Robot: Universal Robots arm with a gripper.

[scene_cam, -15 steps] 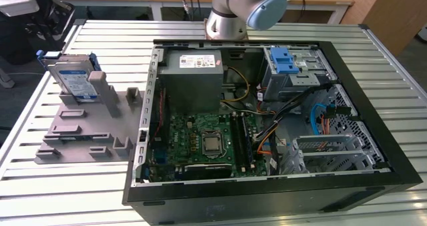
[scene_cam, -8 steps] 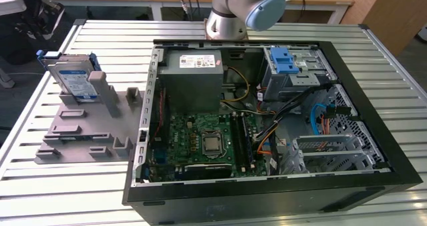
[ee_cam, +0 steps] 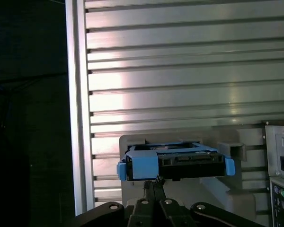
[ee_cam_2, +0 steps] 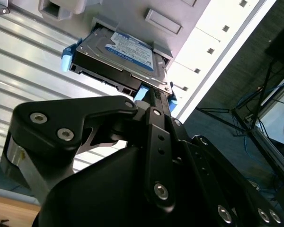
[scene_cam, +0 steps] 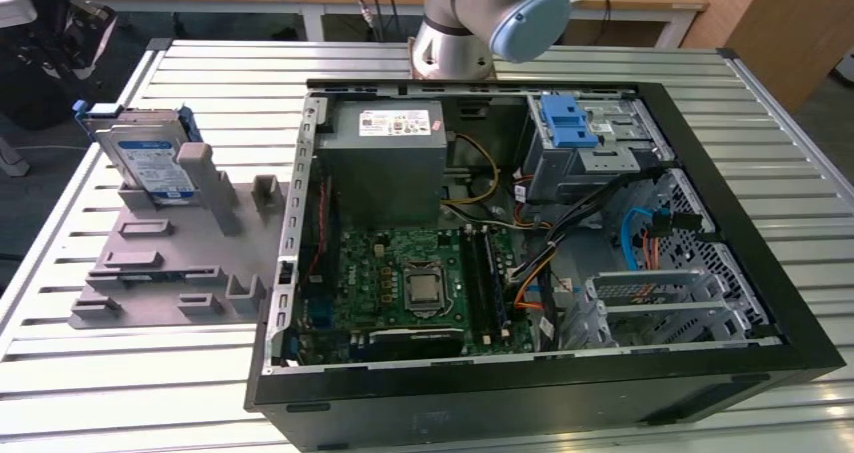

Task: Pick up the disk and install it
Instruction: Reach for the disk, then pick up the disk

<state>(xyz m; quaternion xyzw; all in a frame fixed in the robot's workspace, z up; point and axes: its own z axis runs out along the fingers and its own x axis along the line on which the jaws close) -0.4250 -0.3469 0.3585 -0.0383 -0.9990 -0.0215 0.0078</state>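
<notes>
**A:** While it leans in its grey plastic holder (scene_cam: 160,263), where's the blue-framed silver-grey rectangular disk (scene_cam: 144,158)?

**B:** On the exterior view's left of the open black computer case (scene_cam: 747,373), long axis near upright, label facing out. The black metal gripper's (ee_cam: 156,180) fingers are pressed together, empty.

In the exterior view I lose the arm (scene_cam: 481,18) past the top edge, and a post of the grey holder (scene_cam: 174,243) covers the lower part of the disk (scene_cam: 144,158). In the second wrist view the pincer (ee_cam_2: 156,96) linkage blocks the disk's near end. In the first wrist view the frame edge cuts off both the pincer's body and the computer case (ee_cam: 280,175).
</notes>
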